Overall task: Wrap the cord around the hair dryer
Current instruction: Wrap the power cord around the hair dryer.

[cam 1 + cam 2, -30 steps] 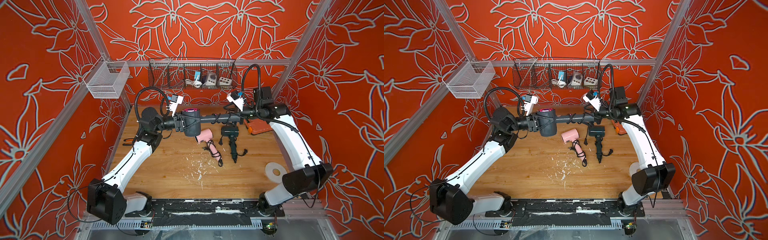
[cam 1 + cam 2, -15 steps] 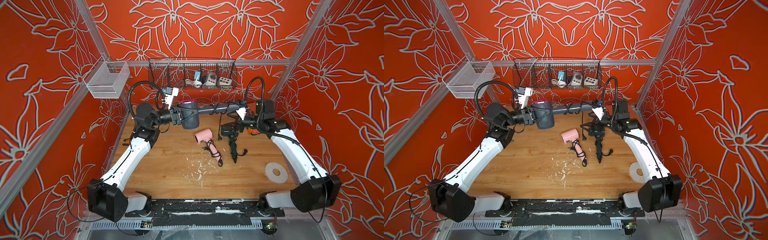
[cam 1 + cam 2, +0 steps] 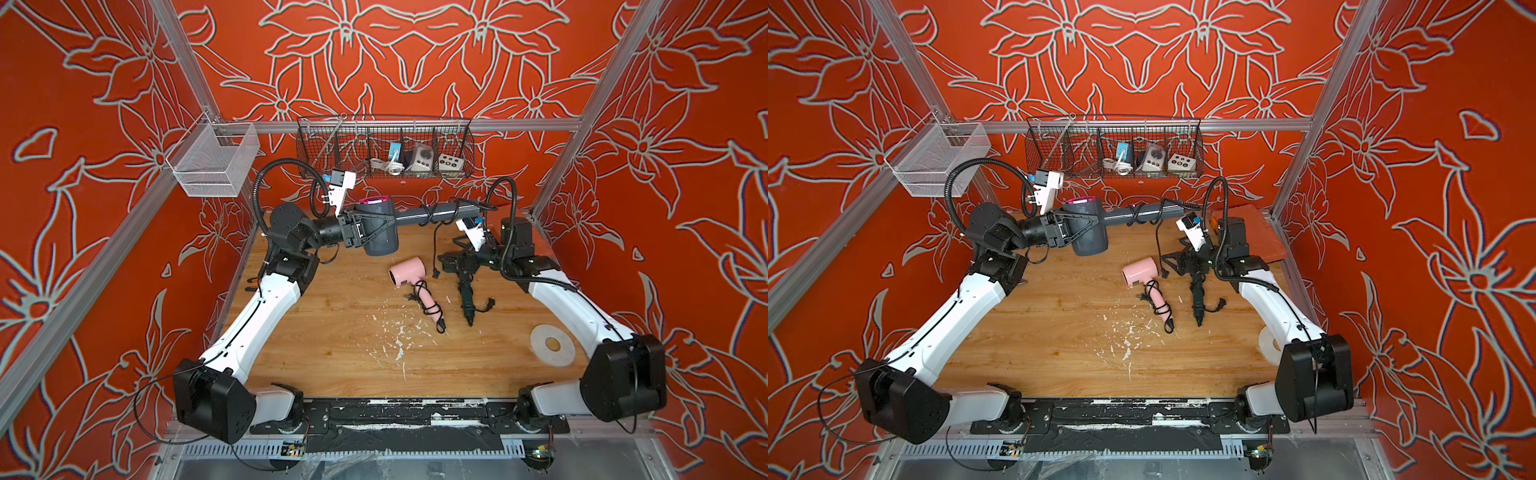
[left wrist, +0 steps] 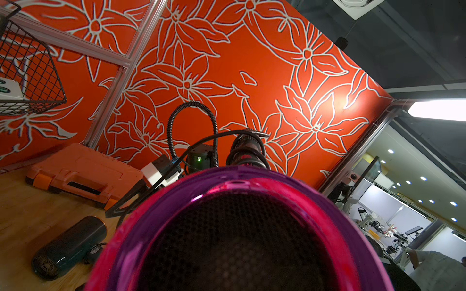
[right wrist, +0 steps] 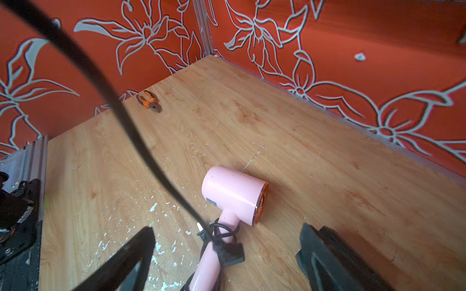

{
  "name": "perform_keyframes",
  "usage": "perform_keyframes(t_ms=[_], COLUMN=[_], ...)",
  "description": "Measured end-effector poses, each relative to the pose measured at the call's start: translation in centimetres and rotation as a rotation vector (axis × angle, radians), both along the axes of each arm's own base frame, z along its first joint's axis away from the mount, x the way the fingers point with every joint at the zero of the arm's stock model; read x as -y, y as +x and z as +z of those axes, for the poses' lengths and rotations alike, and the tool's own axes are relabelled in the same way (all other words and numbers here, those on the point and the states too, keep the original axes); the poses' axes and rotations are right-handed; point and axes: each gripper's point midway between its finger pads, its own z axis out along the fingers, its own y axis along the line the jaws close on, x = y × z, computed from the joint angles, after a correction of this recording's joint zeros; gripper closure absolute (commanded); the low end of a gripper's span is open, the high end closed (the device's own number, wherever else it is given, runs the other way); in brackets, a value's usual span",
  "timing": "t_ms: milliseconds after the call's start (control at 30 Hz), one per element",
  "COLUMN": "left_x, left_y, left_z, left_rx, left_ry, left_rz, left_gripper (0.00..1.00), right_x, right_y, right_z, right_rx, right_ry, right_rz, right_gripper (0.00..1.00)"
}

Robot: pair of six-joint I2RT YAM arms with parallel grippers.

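Nearest, the right jaws, spread wide and empty, have dropped from the hair dryer (image 3: 384, 245) to where the cord (image 3: 434, 249) dangles loose over the worktop (image 3: 332, 332). Behind, the left jaws clamp the dryer's head aloft. With only a few turns wound on, a regrasp looks next.

The left arm (image 3: 266, 316) and right arm (image 3: 573, 307) are white shells between bulky black joint housings (image 3: 212, 405). Behind each claw a ribbed black hose (image 4: 193, 103) arcs, beside a white camera block (image 3: 340, 187). The right claw (image 5: 227, 228) has black, triangular fingers (image 5: 126, 257); a green light (image 4: 199, 159) glows on the black motor behind it.
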Motion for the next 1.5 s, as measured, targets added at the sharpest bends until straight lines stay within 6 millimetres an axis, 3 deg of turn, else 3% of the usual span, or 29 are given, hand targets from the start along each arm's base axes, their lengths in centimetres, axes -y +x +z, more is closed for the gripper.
perform_keyframes(t_ms=[300, 533, 933, 1067, 1200, 1267, 1500], left_x=[-0.1, -0.1, -0.1, -0.2, -0.2, -0.3, -1.0], left_y=[-0.1, -0.1, -0.1, -0.1, -0.1, -0.1, 1.3], left_z=[0.8, 0.8, 1.6, 2.0, 2.2, 2.2, 2.3], left_rx=[0.008, 0.003, 0.015, 0.021, 0.025, 0.025, -0.009], left_ry=[-0.01, -0.011, -0.018, -0.021, -0.023, -0.024, -0.053], left_rz=[0.004, 0.004, 0.004, 0.006, 0.007, 0.011, 0.067], left_gripper=[1.0, 1.0, 1.0, 1.0, 1.0, 1.0, 1.0], right_x=[-1.5, -2.7, -2.9, -2.9, -2.9, -2.9, -3.1], right_y=[-1.0, -1.9, -2.1, -1.8, -1.6, -1.5, -2.0], right_z=[-2.1, -2.0, -3.0, -4.2, -4.7, -4.7, -5.9], right_rx=[-0.047, -0.048, -0.065, -0.098, -0.111, -0.108, -0.123], right_ry=[0.03, 0.051, 0.035, 0.024, 0.021, 0.024, 0.015], right_rz=[0.068, 0.127, 0.145, 0.136, 0.126, 0.12, 0.072], right_gripper=[0.23, 0.24, 0.31, 0.48, 0.86, 1.0, 1.0])
